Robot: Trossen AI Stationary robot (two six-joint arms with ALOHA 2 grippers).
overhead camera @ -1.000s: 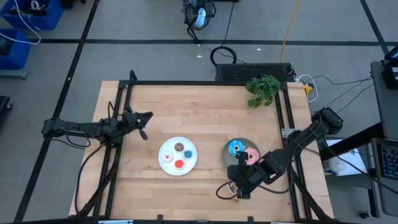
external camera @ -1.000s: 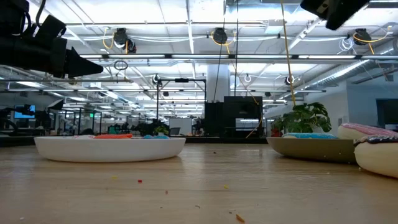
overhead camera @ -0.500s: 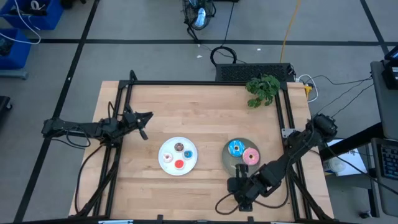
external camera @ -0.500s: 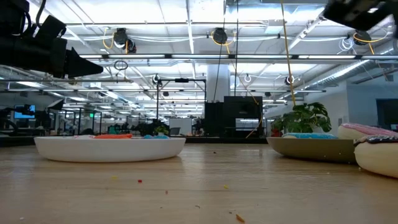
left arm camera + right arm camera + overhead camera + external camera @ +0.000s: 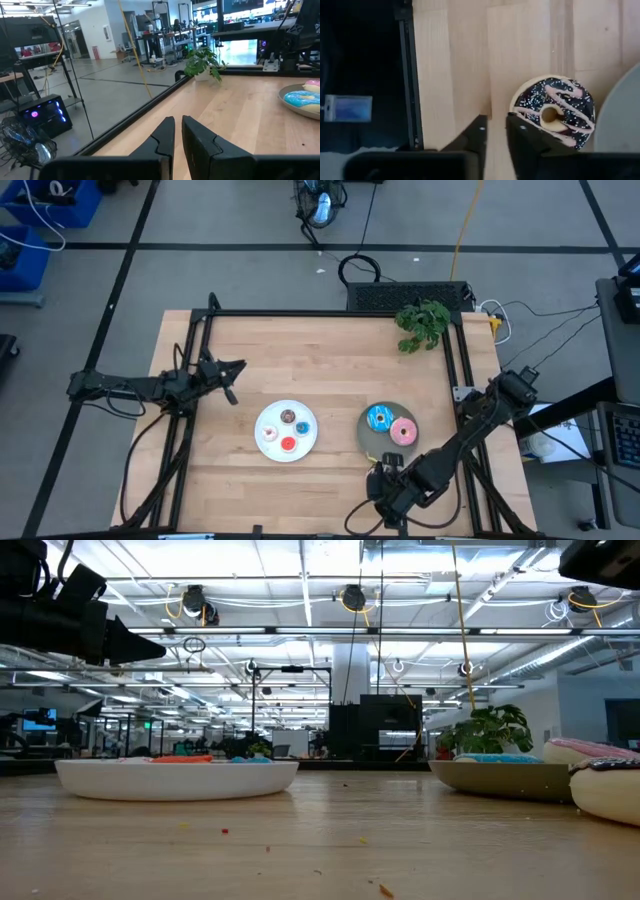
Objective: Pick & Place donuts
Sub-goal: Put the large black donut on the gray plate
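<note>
Right claw [image 5: 384,485] sits low at the lower centre-right of the high view, near the front edge of the pale wooden worktop [image 5: 320,370], just below the grey round plate [image 5: 370,438]. Its fingers are drawn close with only a thin gap and hold nothing. In its wrist view the large dark brown ring donut with pale drizzle [image 5: 554,111] lies flat on the wood just ahead of the fingertips, beside the grey plate's rim, not on it.

Grey plate already carries the larger blue frosted donut [image 5: 379,418] and the larger pink donut [image 5: 403,431]. The white round plate [image 5: 268,442], lower centre, holds the tiny brown ring [image 5: 288,417], tiny red ring [image 5: 289,444] and tiny blue ring [image 5: 303,427].

My read: last donut left, step in hand is lining up on the drizzled one. Next move needs the fingers spread wide enough to straddle the ring, a drop onto it, then a short lift over the grey rim.

Left claw [image 5: 229,380], fingers nearly together and empty, is parked mid-left, well apart from both plates
</note>
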